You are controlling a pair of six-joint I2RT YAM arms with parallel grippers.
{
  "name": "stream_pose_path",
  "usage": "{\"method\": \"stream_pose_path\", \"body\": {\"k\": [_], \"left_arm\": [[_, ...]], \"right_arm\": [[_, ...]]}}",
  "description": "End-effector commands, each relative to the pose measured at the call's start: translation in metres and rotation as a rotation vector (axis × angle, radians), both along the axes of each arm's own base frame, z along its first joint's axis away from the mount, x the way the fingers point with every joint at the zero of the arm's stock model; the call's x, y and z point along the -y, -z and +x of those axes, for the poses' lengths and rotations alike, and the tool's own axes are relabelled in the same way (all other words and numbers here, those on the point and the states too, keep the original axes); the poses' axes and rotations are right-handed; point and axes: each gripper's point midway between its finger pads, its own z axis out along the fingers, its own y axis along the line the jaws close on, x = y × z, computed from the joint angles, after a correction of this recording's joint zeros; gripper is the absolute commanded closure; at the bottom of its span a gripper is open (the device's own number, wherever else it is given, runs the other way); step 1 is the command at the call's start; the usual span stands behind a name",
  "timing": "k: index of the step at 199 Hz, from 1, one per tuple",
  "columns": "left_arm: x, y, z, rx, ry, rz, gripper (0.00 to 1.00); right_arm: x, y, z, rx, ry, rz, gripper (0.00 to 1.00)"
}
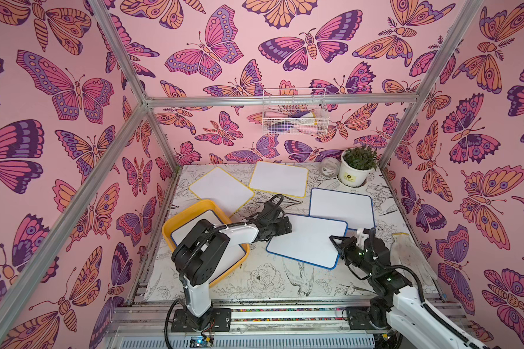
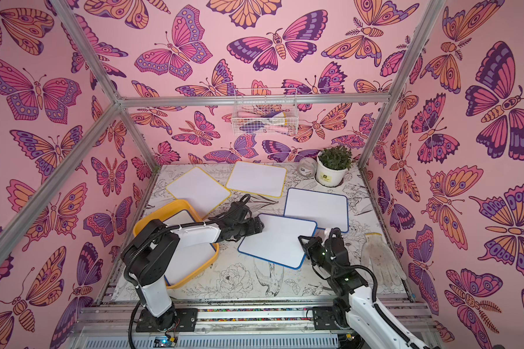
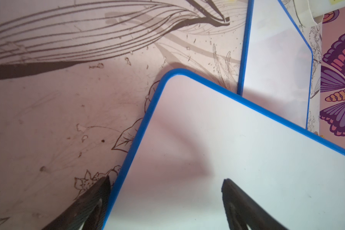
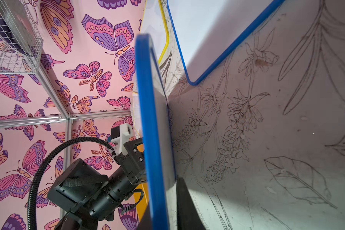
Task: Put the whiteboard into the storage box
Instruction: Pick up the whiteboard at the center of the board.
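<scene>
Right pincer (image 1: 335,240) is clamped on the right edge of the blue-rimmed whiteboard (image 1: 307,241). That board lies mid-counter (image 1: 254,281), just right of the yellow storage box (image 1: 179,213), and its pinched edge looks lifted a little. Left pincer (image 3: 166,179) is spread wide and straddles the board's left edge, one finger over the white face and one over the counter. Of the arms, the left arches up over the storage box with its forearm stretched right, and the right reaches in low from the near right corner.

Three blue-rimmed whiteboards (image 1: 307,241) and two yellow-rimmed whiteboards (image 1: 280,179). One storage box (image 1: 167,229), one wire basket (image 1: 295,121), one potted plant (image 1: 357,166), one glove (image 1: 406,250).
</scene>
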Motion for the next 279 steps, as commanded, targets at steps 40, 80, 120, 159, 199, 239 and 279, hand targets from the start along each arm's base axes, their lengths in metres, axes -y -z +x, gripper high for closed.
{"method": "stream_pose_path", "body": {"k": [40,80,120,159,199,239,279], "left_arm": [[-0.024,0.039,-0.082,-0.341,0.042,0.092,0.10],[-0.023,-0.016,-0.073,-0.258,0.051,0.064,0.10],[-0.030,-0.070,-0.068,-0.186,0.040,0.021,0.10],[-0.055,-0.118,-0.057,-0.087,0.000,0.019,0.10],[-0.092,-0.135,-0.050,-0.055,-0.037,0.096,0.10],[-0.130,-0.124,-0.061,-0.079,-0.071,0.212,0.10],[-0.157,-0.109,-0.079,-0.116,-0.099,0.284,0.10]], "right_arm": [[-0.004,-0.038,0.007,0.109,-0.025,-0.010,0.95],[-0.002,-0.065,0.010,0.182,-0.022,-0.037,1.00],[0.000,-0.101,0.016,0.262,-0.021,-0.094,1.00],[0.000,-0.136,0.023,0.332,-0.025,-0.140,1.00],[-0.003,-0.168,0.033,0.403,-0.019,-0.155,1.00],[-0.007,-0.185,0.047,0.442,-0.009,-0.148,1.00],[-0.009,-0.195,0.060,0.468,0.021,-0.132,1.00]]}}
